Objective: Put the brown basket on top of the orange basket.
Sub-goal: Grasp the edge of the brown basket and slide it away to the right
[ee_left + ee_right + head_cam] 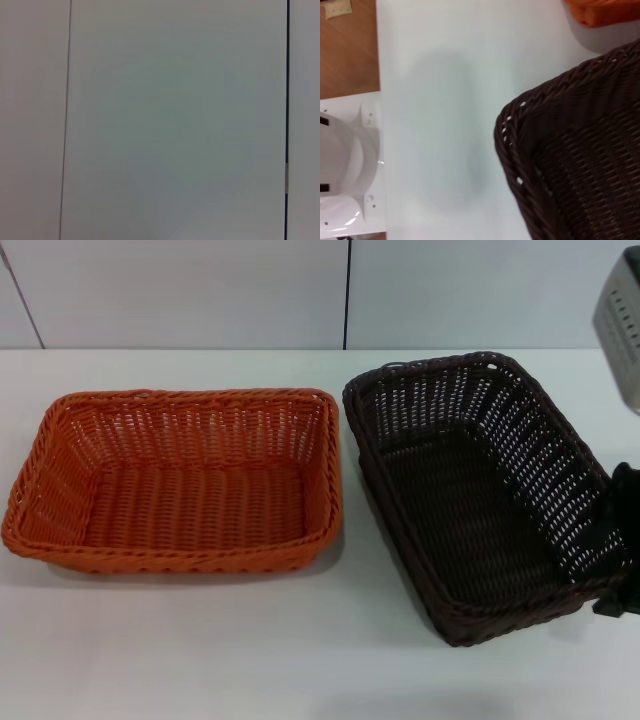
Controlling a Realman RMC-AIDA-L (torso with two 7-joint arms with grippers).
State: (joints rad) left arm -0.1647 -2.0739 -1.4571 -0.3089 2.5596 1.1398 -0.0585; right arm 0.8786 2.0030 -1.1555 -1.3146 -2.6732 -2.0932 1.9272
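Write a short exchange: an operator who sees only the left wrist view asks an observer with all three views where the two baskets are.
Operator: My view shows only a plain pale surface. Where are the baskets?
Observer: Side by side on the white table, not stacked: the orange basket on the robot's left, the brown basket on its right.
Operator: Is an arm at either one?
Observer: The right gripper is at the brown basket's right rim, and that side still rests on the table.
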